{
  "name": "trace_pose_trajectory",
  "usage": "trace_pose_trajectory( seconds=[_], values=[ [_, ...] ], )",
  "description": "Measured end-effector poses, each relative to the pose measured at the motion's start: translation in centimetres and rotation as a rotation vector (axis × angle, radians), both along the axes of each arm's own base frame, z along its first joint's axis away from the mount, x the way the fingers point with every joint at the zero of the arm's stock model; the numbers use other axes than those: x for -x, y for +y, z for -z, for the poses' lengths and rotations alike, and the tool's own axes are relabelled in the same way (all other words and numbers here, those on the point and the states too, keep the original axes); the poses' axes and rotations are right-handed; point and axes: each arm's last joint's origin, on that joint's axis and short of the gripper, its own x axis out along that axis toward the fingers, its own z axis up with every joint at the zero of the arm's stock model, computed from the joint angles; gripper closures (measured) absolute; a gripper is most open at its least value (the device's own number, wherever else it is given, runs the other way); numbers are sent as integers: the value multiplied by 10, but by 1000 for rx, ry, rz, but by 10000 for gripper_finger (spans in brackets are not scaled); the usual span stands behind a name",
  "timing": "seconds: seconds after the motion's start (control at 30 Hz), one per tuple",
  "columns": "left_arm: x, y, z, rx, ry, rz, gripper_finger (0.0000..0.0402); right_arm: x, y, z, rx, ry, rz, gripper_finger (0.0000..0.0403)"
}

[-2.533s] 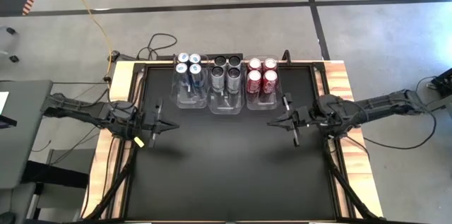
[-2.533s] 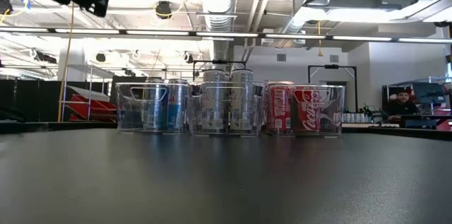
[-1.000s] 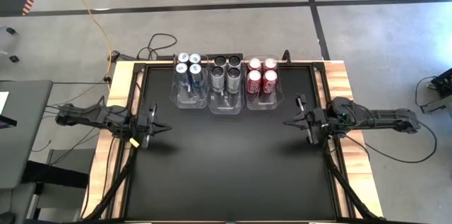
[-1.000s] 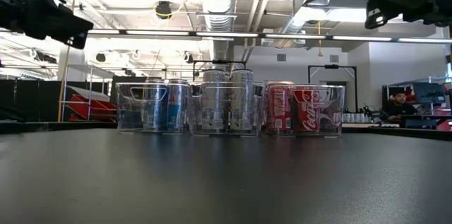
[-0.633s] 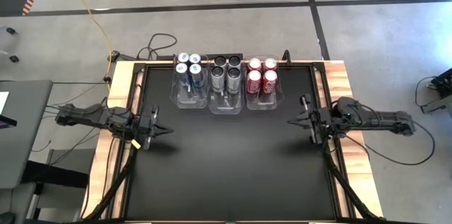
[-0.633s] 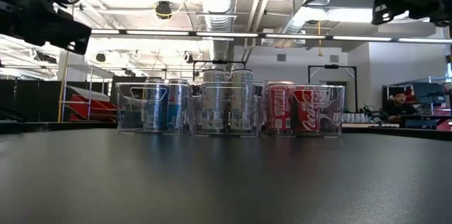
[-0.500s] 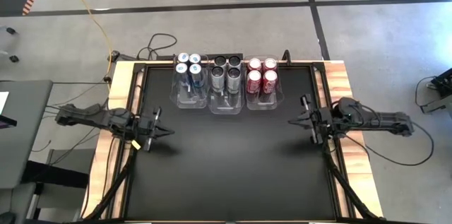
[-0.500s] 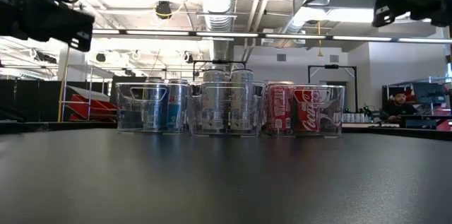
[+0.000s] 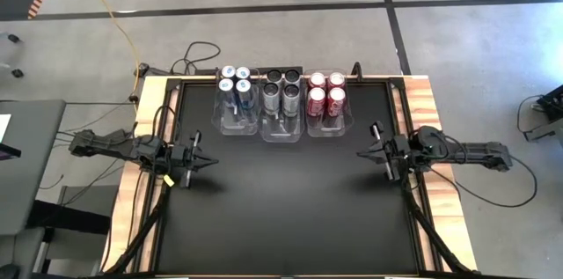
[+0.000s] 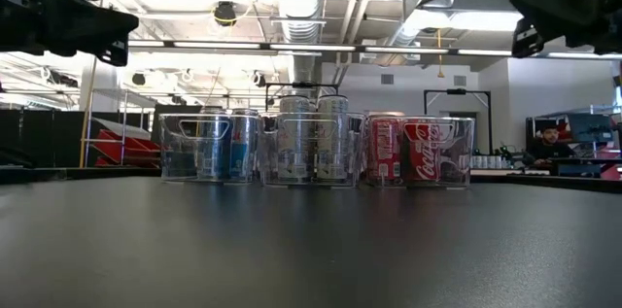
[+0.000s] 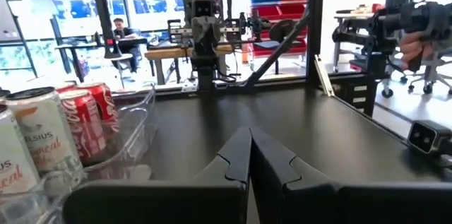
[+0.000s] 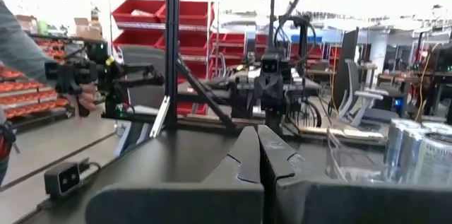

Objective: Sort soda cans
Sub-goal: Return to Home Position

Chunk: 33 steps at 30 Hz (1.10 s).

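Note:
Three clear bins stand side by side at the table's far edge. The left bin holds blue-silver cans (image 9: pixel 235 84), the middle bin dark grey cans (image 9: pixel 281 90), and the right bin red cans (image 9: pixel 326 92). All stand upright on the bin floors, as the low view (image 10: pixel 316 148) also shows. My left gripper (image 9: pixel 215 163) hovers shut and empty near the table's left edge, pointing toward the middle. My right gripper (image 9: pixel 359 151) hovers shut and empty near the right edge, also pointing toward the middle. Both sets of fingertips meet in the wrist views (image 11: pixel 249 143) (image 12: pixel 256 143).
The black tabletop (image 9: pixel 281 209) lies bare between and in front of the grippers. Wooden side rails (image 9: pixel 149 138) (image 9: pixel 424 112) flank it. A person's hand (image 12: pixel 85 97) works a device beyond the table, and another person sits far back (image 10: pixel 554 141).
Both grippers stay shut and have come down, and the right one has drawn back from the table's middle toward its own side edge. Most of that move is older than a second; since then they only settle slightly. The cans and bins have not moved.

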Motion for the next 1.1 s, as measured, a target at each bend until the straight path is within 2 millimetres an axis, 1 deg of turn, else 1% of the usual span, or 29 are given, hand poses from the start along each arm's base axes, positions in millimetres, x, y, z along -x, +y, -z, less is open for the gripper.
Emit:
trace_pose_trajectory(
  seconds=[0.2,0.33,0.43,0.57,0.63,0.77,0.97,1.1],
  values=[
    [0,1,0,77,2,-5,401,2,0,4,2,33,-2,403],
    [-1,4,-1,92,-5,-35,401,1,-1,6,13,55,4,403],
    [-1,6,0,87,-6,-28,401,1,-2,8,25,64,20,403],
    [-1,6,1,84,6,29,401,2,-4,6,43,43,18,403],
    [-1,6,2,72,22,32,401,2,-4,4,73,13,8,403],
    [-1,6,1,65,9,34,401,2,-7,4,73,15,35,403],
    [-1,6,2,38,16,34,401,5,-8,-7,96,-97,40,403],
    [-1,6,2,26,16,33,401,4,-9,-2,88,-48,37,403]
  ],
)
